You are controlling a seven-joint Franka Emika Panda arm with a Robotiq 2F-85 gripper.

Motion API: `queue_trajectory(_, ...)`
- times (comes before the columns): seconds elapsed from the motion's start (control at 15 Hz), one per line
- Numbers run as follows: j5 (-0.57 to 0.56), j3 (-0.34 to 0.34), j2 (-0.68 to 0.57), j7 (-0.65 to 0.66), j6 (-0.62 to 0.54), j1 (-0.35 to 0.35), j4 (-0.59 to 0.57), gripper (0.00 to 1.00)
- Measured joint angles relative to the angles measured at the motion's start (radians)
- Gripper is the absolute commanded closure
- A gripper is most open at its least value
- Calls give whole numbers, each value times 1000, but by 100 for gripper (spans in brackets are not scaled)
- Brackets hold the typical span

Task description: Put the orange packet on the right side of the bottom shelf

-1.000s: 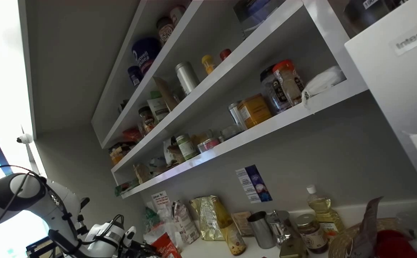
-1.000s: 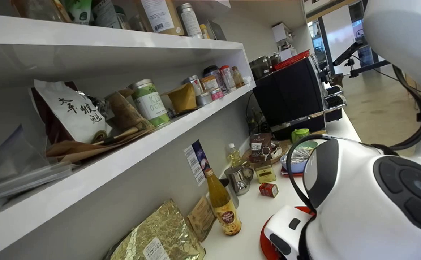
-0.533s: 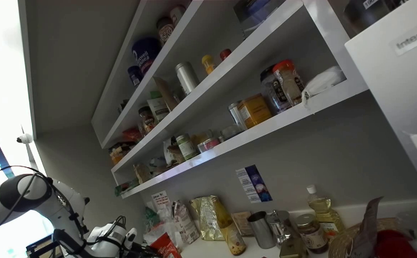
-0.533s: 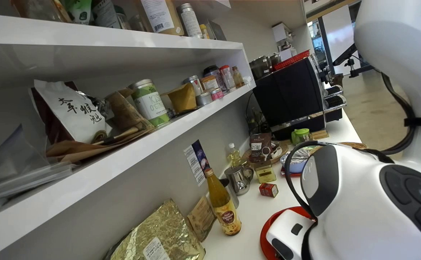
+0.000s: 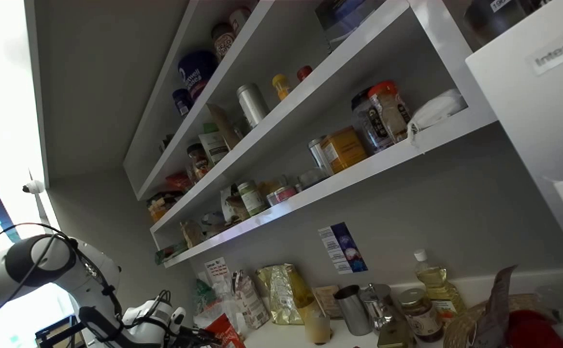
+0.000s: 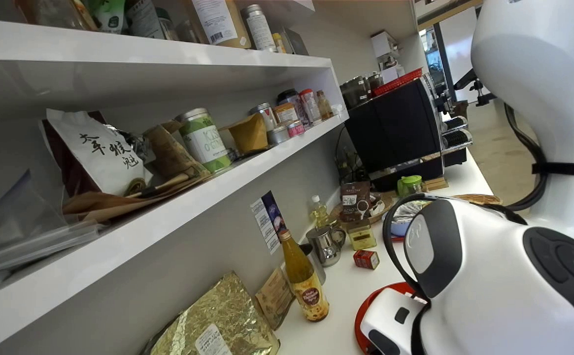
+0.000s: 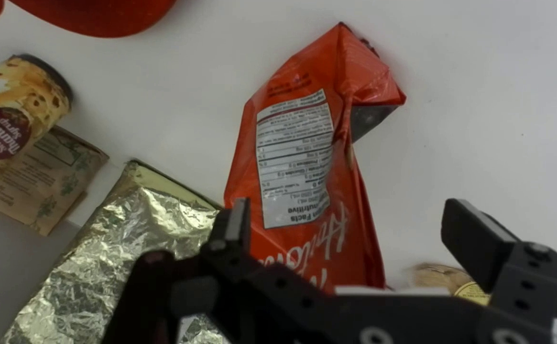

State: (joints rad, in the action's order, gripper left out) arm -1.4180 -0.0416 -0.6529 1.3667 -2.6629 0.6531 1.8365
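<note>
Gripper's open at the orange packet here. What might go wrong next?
Uneven grip: in the wrist view the orange packet shows much nearer one finger than the other, so closing the gripper may shove it.
Snag: the gold bag shows right beside that finger and might get dragged.
Crowding: in an exterior view a red-lidded jar stands on the right part of the bottom shelf; placing there could knock it.

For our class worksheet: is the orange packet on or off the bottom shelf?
Off: an exterior view shows the orange packet below the bottom shelf.
</note>
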Motion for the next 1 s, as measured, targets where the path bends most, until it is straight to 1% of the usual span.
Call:
queue_trajectory(0.27, -50, -44, -3, 3, 30, -37, -6, 0)
queue_trajectory(0.6, -51, -105, -9, 35, 69, -85, -6, 0)
queue_trajectory(0.93, -51, -137, -14, 66, 82, -111, -6, 0)
queue_trajectory(1.0, -51, -141, -14, 68, 85, -115, -6, 5)
